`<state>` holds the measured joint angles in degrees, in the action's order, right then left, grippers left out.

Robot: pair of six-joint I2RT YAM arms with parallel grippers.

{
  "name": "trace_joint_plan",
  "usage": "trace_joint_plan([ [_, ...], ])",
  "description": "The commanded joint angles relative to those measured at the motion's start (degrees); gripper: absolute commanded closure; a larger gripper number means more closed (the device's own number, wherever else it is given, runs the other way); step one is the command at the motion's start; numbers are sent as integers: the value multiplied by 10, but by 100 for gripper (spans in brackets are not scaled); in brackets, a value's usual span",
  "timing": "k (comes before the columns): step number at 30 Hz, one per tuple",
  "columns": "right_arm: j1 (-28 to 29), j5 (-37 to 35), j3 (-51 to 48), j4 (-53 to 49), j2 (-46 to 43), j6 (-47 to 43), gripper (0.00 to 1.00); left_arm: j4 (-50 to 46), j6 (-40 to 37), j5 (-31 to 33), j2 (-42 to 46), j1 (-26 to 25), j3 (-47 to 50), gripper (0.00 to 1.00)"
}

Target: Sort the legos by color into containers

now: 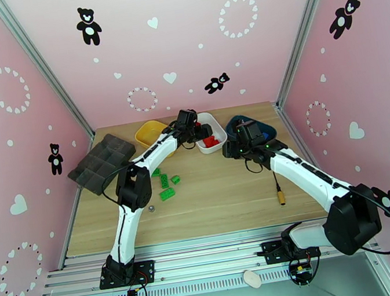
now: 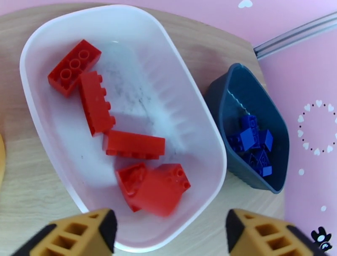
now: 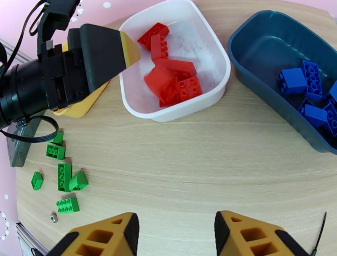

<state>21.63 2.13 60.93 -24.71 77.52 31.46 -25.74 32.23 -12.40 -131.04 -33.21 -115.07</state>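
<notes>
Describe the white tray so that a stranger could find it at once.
Look to the far edge of the wooden table, where three shallow trays stand in a row. The white tray is the middle one, between the yellow tray and the dark teal tray. It alone holds red bricks; the teal one holds blue bricks.

Pink walls (image 1: 177, 31) w/ bear & heart decals (image 1: 88, 25); wood tabletop (image 1: 219, 194), alu rails (image 1: 211, 255).

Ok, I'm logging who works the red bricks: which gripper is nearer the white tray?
Left. The left gripper hangs over the edge of the white tray; the right gripper is off to its right, over the table, short of the teal tray.
</notes>
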Motion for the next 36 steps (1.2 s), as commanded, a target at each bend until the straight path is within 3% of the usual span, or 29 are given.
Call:
trace_joint_plan([
  [1,-1,9,-10,-3,-13,-6,45,25,-4,25,78,0,55,24],
  [8,46,9,13,9,31,-13,43,36,-30,121,231,-1,235,22],
  [13,99,13,53,15,101,-19,41,14,-31,217,342,3,363,16],
  [16,133,15,87,15,156,-27,39,14,-7,237,405,22,447,13],
  [26,240,21,273,-32,369,-66,36,43,65,206,553,119,659,3],
  [36,281,-15,386,-88,487,-100,40,112,106,79,617,240,789,2],
])
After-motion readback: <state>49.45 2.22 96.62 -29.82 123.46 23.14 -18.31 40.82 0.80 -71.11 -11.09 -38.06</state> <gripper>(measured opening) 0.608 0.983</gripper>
